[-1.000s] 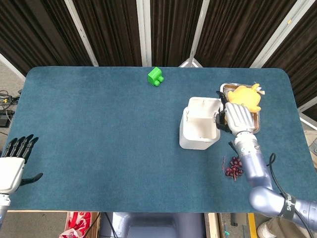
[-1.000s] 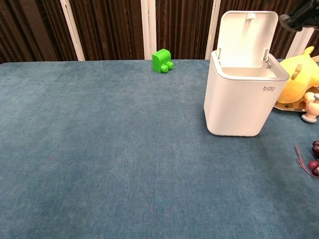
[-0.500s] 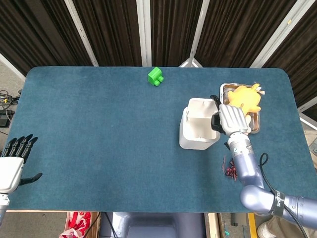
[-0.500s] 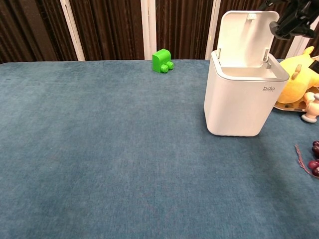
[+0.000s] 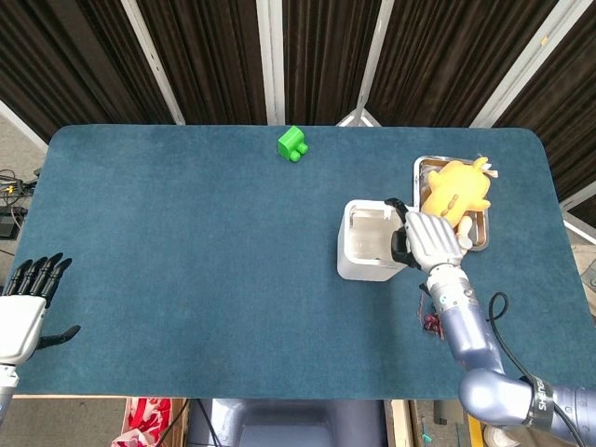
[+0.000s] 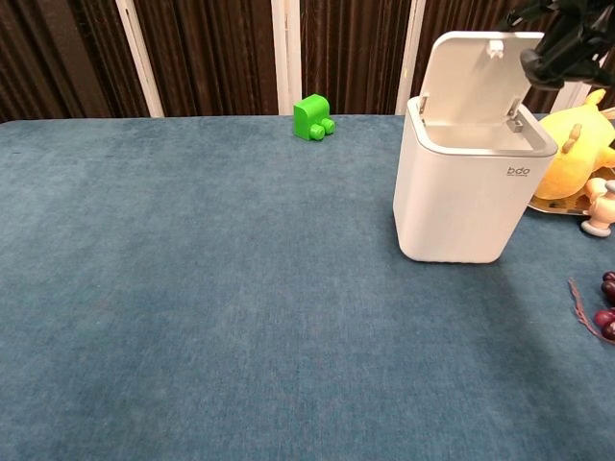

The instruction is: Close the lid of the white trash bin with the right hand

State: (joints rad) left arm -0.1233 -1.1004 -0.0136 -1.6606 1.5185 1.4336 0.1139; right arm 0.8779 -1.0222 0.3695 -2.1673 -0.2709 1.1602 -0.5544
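Note:
The white trash bin [image 5: 358, 265] [image 6: 461, 202] stands right of the table's middle. Its lid [image 6: 476, 77] is hinged at the back and leans partway forward over the opening. My right hand [image 5: 430, 240] [image 6: 565, 43] is at the bin's right rear corner, fingers spread and pressing against the lid's top edge, holding nothing. My left hand [image 5: 23, 307] hovers off the table's near left corner, fingers apart and empty; only the head view shows it.
A yellow plush toy [image 5: 456, 186] [image 6: 577, 144] lies in a metal tray [image 5: 419, 168] just right of the bin. Dark red grapes [image 5: 431, 321] [image 6: 607, 307] lie near my right forearm. A green toy block [image 5: 292, 143] [image 6: 312, 116] sits at the far edge.
My right hand has moved in over the bin's rear corner and pushed the lid from upright to leaning forward. The left hand has not moved.

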